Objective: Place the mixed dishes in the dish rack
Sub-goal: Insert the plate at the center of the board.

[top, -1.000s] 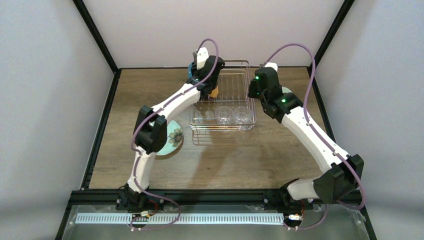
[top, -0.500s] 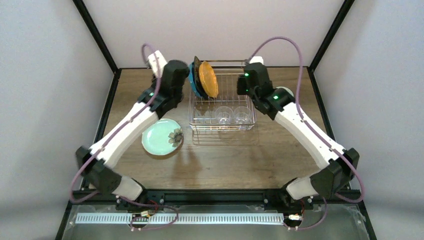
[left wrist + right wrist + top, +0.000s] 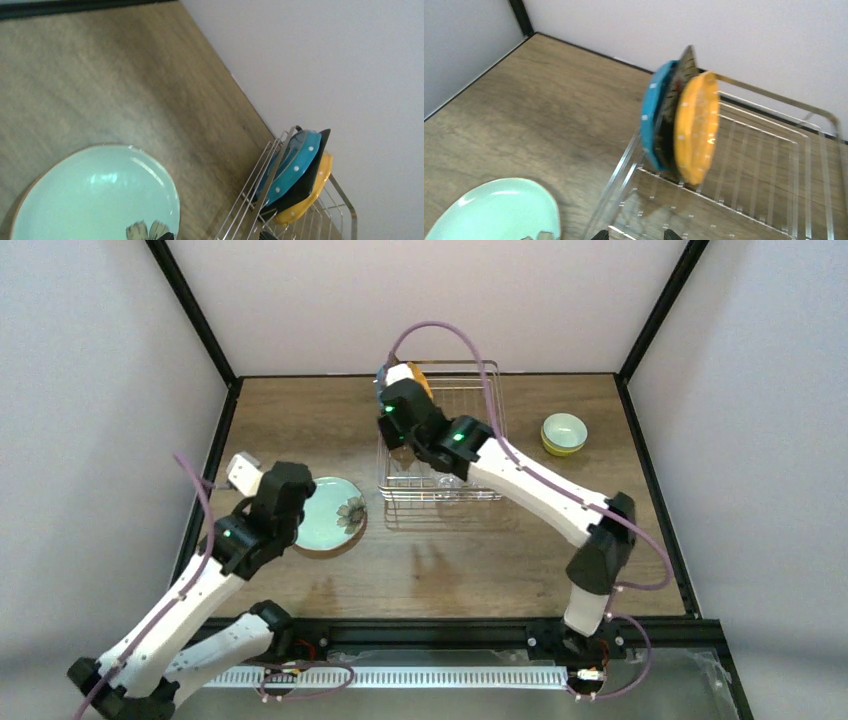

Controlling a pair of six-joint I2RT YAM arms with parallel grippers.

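Far left, the left gripper (image 3: 217, 235) hangs near the pale green plate (image 3: 322, 515), jaws spread and empty. The plate lies flat on the table (image 3: 450, 560) beside the dish rack (image 3: 440, 496). I'd pinch its rim (the flowered edge is nearest), tip it upright and slot it by the blue plate (image 3: 651, 125), black plate (image 3: 674, 100) and orange plate (image 3: 696, 125) standing in the rack. The right gripper (image 3: 636, 235) above the rack is parted and empty. The small bowls (image 3: 564, 432) wait far right. No writing is legible.

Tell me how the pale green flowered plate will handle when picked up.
The pale green flowered plate shows bright glare, so probably glazed, stiff and slippery. It lies flat on the wooden table, so its low rim likely offers little grip. Pushed, it would probably slide, not tip.
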